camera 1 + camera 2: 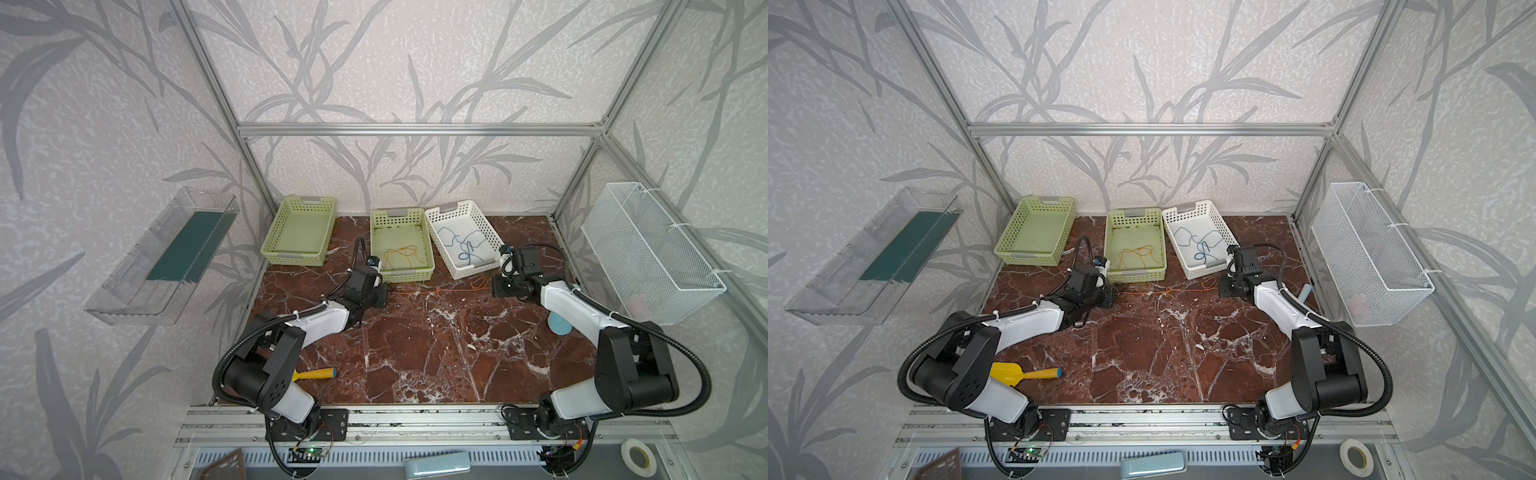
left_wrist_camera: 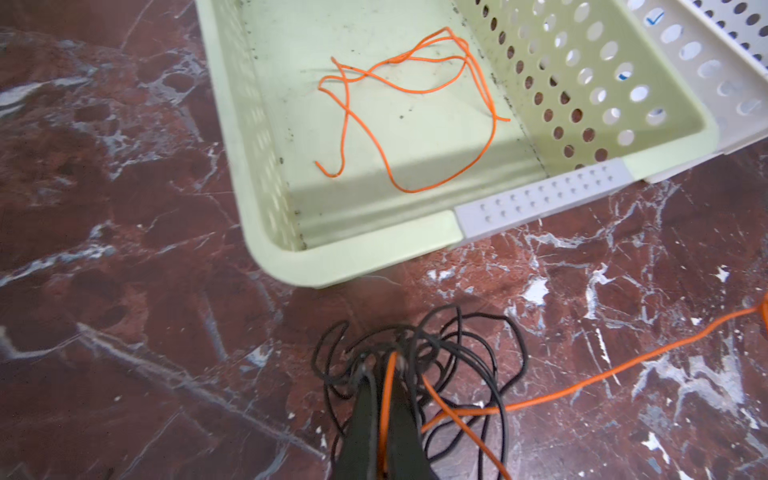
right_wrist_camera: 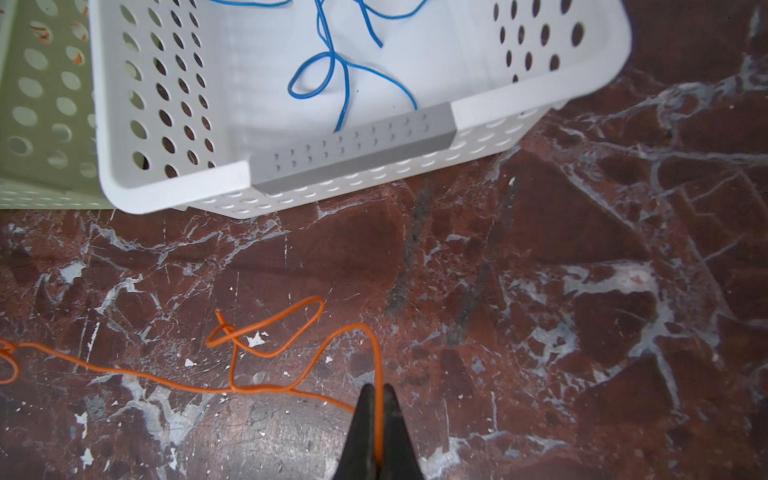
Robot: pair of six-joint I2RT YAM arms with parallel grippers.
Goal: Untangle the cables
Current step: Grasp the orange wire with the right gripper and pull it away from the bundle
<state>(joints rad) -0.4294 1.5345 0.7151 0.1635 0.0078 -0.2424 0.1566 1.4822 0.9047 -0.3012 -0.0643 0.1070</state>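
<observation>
light: bright, even | shadows: soft | top views: edges bowed | jaws: blurred

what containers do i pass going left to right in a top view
clear plastic wall tray, empty pale green perforated plastic basket, pale green perforated basket holding orange cable, white perforated plastic basket holding blue cable, white wire mesh wall basket

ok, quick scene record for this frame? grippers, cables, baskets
left gripper: shut on the orange table cable, with black cables bunched around its tips
right gripper: shut on the same orange table cable
orange table cable: runs across the table between both grippers, knotted and looped along the way
middle green basket: holds a loose orange cable
white basket: holds blue cables
tangle left: black with orange, at the left gripper
</observation>
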